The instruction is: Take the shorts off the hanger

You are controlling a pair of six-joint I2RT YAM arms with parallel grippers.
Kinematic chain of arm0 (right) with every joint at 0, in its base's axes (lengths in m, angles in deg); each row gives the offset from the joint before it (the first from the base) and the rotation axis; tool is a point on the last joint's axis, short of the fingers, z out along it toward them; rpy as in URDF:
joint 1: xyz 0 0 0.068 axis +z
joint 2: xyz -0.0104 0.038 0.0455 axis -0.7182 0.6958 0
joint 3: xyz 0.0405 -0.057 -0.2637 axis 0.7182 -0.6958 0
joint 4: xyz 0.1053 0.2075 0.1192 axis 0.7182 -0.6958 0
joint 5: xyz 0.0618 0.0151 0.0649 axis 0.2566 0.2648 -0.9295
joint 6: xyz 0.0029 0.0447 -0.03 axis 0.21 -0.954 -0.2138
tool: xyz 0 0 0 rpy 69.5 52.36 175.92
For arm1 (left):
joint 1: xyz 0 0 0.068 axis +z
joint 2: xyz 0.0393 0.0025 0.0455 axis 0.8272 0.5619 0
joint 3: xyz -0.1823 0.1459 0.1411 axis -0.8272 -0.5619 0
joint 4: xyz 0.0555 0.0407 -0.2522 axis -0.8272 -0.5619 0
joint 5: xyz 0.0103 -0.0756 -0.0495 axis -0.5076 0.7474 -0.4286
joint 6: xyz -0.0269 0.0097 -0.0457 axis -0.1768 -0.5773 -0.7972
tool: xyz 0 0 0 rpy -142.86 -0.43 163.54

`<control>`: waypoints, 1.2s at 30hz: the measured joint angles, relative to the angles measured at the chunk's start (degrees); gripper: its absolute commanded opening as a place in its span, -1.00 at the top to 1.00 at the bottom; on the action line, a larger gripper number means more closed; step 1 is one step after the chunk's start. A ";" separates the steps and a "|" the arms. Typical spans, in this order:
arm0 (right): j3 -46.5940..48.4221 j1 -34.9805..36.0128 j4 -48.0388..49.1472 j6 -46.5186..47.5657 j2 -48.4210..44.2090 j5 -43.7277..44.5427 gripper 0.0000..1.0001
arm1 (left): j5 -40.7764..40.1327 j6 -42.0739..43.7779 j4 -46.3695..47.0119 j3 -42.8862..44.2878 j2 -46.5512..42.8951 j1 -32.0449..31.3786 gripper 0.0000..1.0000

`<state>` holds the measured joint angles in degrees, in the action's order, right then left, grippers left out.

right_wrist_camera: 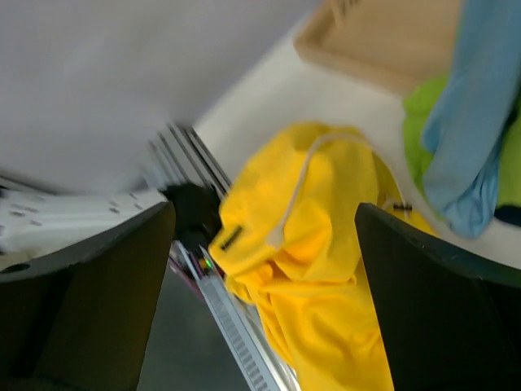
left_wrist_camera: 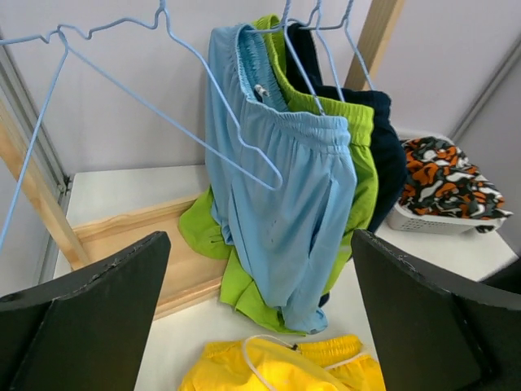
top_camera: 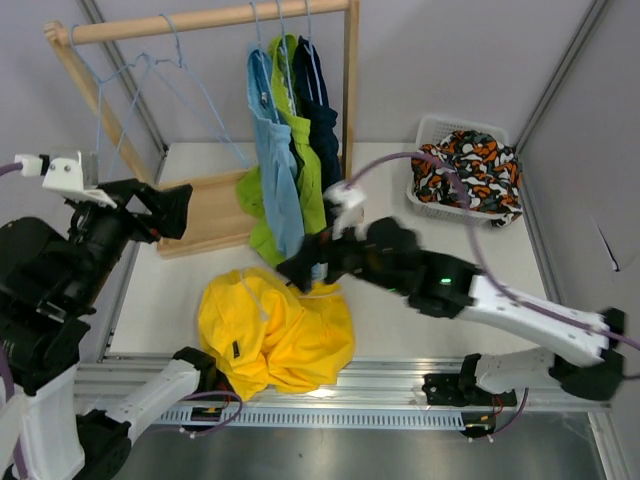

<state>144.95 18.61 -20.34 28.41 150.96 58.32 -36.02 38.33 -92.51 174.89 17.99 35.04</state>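
Observation:
Light blue shorts (top_camera: 277, 170), lime green shorts (top_camera: 305, 150) and dark navy shorts (top_camera: 322, 115) hang on wire hangers from the wooden rack's rail (top_camera: 210, 20). They also show in the left wrist view: blue (left_wrist_camera: 285, 204), green (left_wrist_camera: 358, 163), navy (left_wrist_camera: 387, 147). The bright yellow shorts (top_camera: 270, 330) lie crumpled on the table near its front edge. The patterned shorts (top_camera: 468, 170) lie in a white basket (top_camera: 432, 128). My left gripper (top_camera: 165, 210) is open and empty, in front of the rack's left part. My right gripper (top_camera: 305, 268) is open and empty above the yellow shorts (right_wrist_camera: 326, 269).
Two empty blue wire hangers (top_camera: 150, 70) hang at the left of the rail. The rack's wooden base (top_camera: 205, 215) lies on the table behind the yellow shorts. A metal rail (top_camera: 380, 395) runs along the table's front edge.

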 measured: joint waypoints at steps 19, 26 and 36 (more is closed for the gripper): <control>8.09 14.21 -16.13 -4.76 38.27 16.22 -0.99 | 7.34 0.13 -0.37 -5.40 -2.69 -0.11 -0.98; 7.96 16.83 -9.49 -6.73 42.56 10.19 1.00 | 8.35 0.46 0.44 -7.02 -3.61 -0.11 -0.98; 4.31 14.95 -17.29 -4.13 23.93 19.45 1.00 | 8.96 1.20 0.07 -7.28 -5.42 -0.11 -0.98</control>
<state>149.25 33.56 -37.63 24.28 174.89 77.78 -27.06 39.53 -92.44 167.61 12.56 34.93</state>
